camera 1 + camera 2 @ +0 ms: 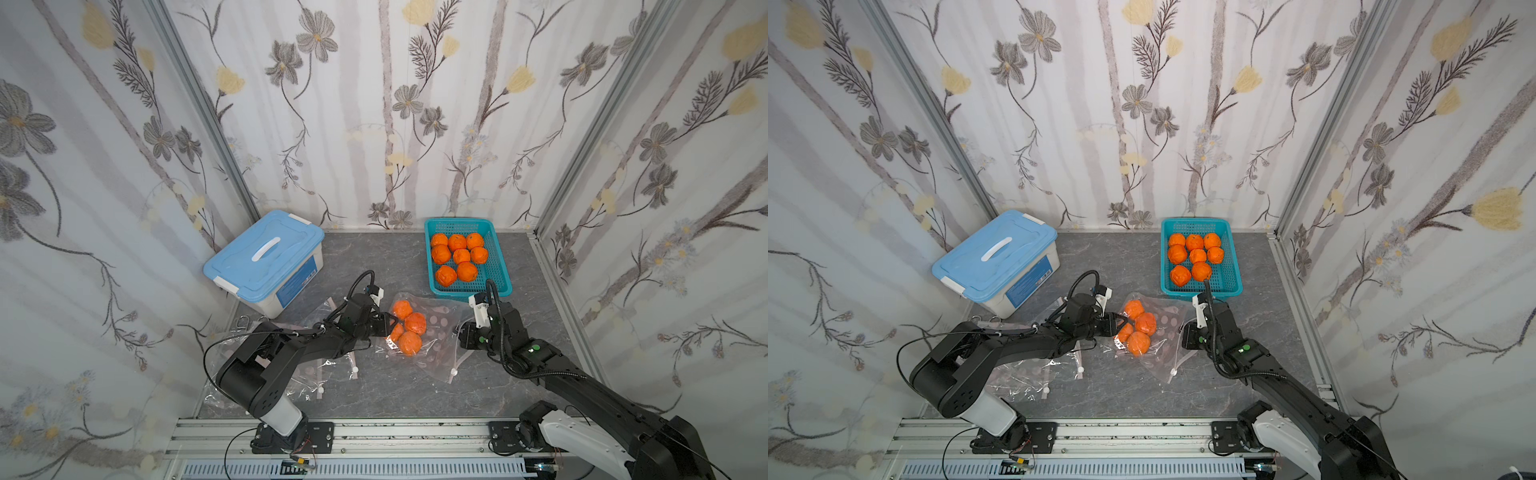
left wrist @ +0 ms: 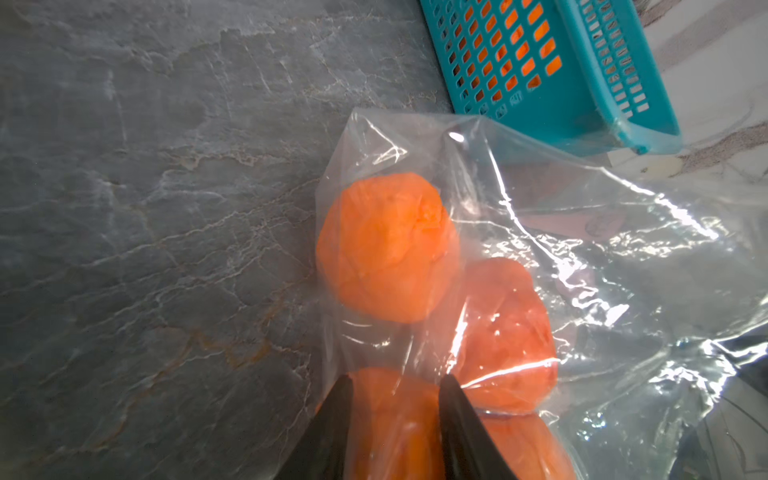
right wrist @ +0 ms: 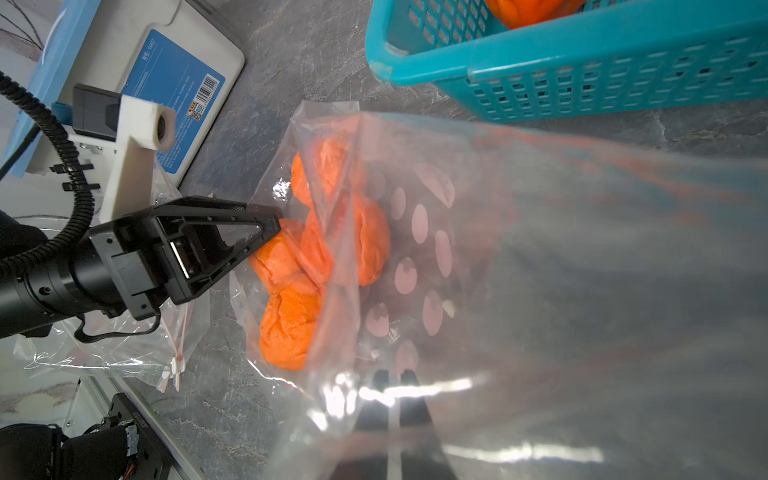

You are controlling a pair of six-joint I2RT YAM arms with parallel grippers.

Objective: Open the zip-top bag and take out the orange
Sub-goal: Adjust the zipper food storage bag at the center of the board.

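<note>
Left claw (image 2: 397,378) is pinching one orange (image 2: 395,432) in the zip-top bag (image 1: 440,328); right claw (image 3: 395,376) is pressed together on the bag's film.
Left fingers (image 2: 332,428) are sitting tight on both sides of the orange, a matte, crumpled ball; can't tell if film is lying between. Three more oranges (image 1: 415,323) are bunching beside it in the clear, pink-dotted bag, which is lying mid-tabletop (image 1: 374,399) near the teal basket (image 1: 500,270). Left wrist view is showing the straddle; both top views are hiding it behind the wrist. Right wrist view is showing the right fingers (image 3: 374,415) only as dark shapes through film. A top view is showing the zip's white slider (image 1: 455,372).
</note>
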